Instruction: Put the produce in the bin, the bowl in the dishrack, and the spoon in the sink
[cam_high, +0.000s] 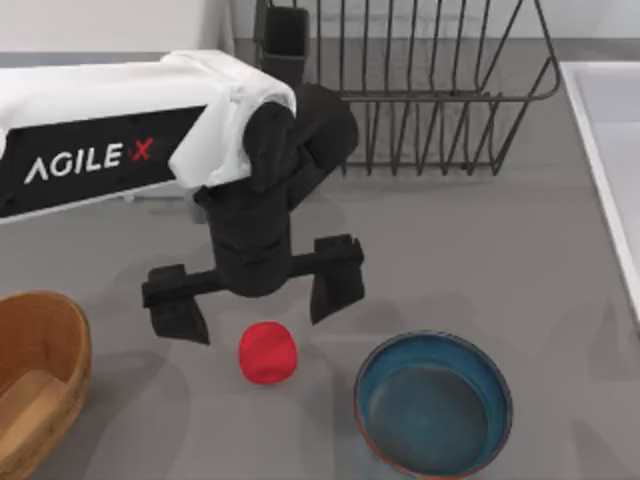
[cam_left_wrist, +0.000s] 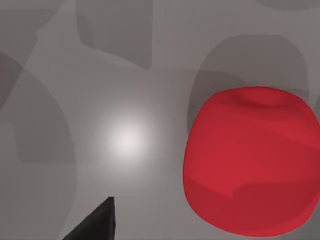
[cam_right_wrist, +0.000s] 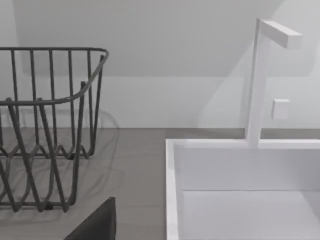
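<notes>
Produce, a small smooth red rounded lump (cam_high: 268, 352), lies near the worktop's front edge, under my released left end effector (cam_high: 255, 310). It looks light, firm, slippery; I would grip its widest middle.
</notes>
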